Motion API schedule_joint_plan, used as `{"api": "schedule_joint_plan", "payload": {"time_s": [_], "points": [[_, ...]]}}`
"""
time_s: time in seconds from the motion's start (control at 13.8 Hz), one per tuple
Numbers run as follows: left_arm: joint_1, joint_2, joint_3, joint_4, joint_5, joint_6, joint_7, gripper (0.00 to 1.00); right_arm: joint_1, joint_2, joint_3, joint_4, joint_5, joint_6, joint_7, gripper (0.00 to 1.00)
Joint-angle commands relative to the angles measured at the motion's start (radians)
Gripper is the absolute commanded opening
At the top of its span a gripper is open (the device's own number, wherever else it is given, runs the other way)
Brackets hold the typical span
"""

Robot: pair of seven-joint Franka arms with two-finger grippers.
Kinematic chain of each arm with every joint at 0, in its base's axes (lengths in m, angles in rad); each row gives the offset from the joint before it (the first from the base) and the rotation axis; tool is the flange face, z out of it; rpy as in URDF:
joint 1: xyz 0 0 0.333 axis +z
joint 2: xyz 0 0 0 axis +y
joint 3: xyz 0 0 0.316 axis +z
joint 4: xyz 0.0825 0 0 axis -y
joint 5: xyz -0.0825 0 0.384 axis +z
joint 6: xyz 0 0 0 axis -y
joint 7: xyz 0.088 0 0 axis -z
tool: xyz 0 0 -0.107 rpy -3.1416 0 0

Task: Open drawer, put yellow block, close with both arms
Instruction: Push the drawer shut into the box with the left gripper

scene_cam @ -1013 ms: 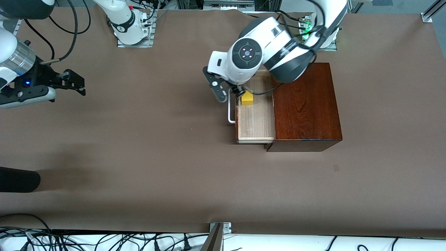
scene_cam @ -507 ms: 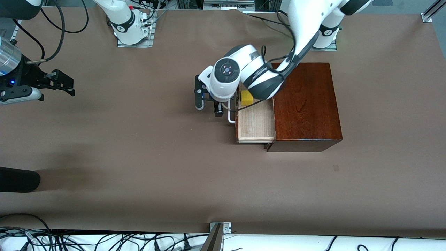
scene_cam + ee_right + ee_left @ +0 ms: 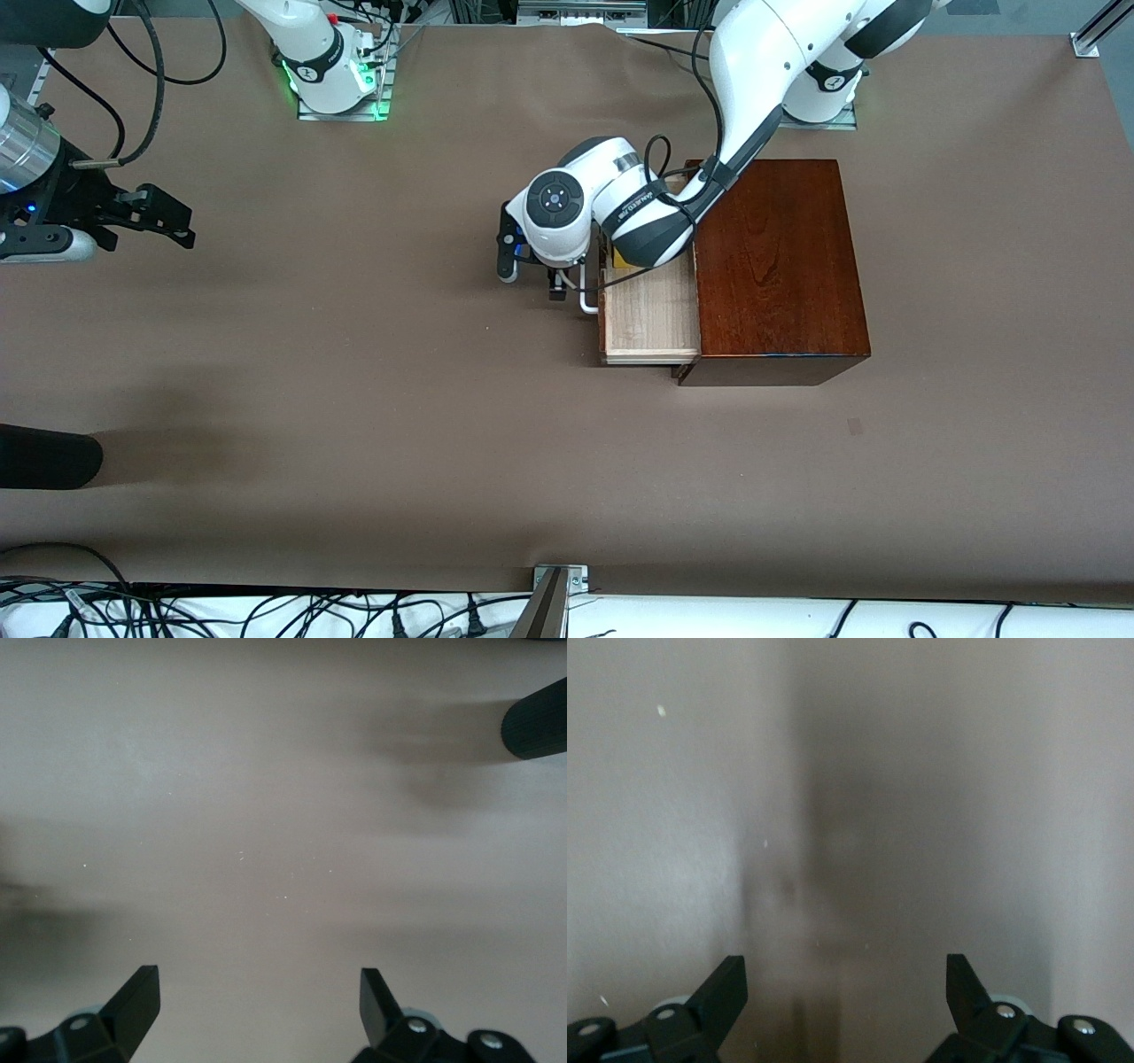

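The left gripper (image 3: 532, 275) hangs low over the brown table cover (image 3: 354, 381), just in front of the drawer (image 3: 651, 319) and beside its white bar handle (image 3: 586, 301). Its fingers (image 3: 726, 992) are spread wide with nothing between them; in the left wrist view only bare cover and a soft shadow lie below them. One black fingertip sits close to the handle in the front view, but whether it touches cannot be told. The left arm (image 3: 753, 80) reaches down from its base and bends over the end of the drawer farther from the front camera.

The drawer is pulled out of the mahogany-coloured box (image 3: 780, 266), its pale wood floor bare in the nearer part. The yellow block (image 3: 620, 262) lies inside the drawer at the end farther from the front camera; only a sliver of yellow shows under the left arm's wrist.

The right gripper (image 3: 164, 217) waits over the cover at the right arm's end of the table, well apart from the drawer. Its fingers (image 3: 137, 1001) are also parted and empty, with plain cover under them. A dark ribbed cylinder (image 3: 536, 722) shows at the edge of the right wrist view, and a dark rounded shape (image 3: 44, 456) lies at the same end of the table, nearer the front camera.
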Motion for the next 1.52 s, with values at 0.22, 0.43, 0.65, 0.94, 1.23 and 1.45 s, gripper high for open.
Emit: {"api": "schedule_joint_plan", "payload": {"time_s": [0.22,0.43,0.65,0.94,1.23,1.45], "points": [[0.01,-0.018,0.014,0.005,0.118,-0.185,0.107,1.0,0.004,-0.006,-0.003,-0.003,0.013,-0.008,0.002,1.0],[0.045,-0.034,0.012,0.01,0.121,-0.259,0.146,1.0,0.002,-0.006,-0.003,-0.003,0.011,-0.012,-0.001,1.0],[0.054,-0.052,0.014,0.01,0.121,-0.316,0.151,1.0,0.004,-0.006,-0.003,0.002,0.009,-0.011,0.0,1.0],[0.08,-0.057,0.014,0.01,0.124,-0.36,0.151,1.0,0.014,-0.004,-0.001,0.004,0.014,-0.009,0.002,1.0],[0.091,-0.077,0.018,0.005,0.124,-0.414,0.148,1.0,0.021,-0.004,-0.001,0.005,0.014,-0.008,0.002,1.0],[0.123,-0.08,0.017,0.005,0.124,-0.449,0.148,1.0,0.021,-0.004,-0.001,0.005,0.013,-0.006,0.002,1.0]]}}
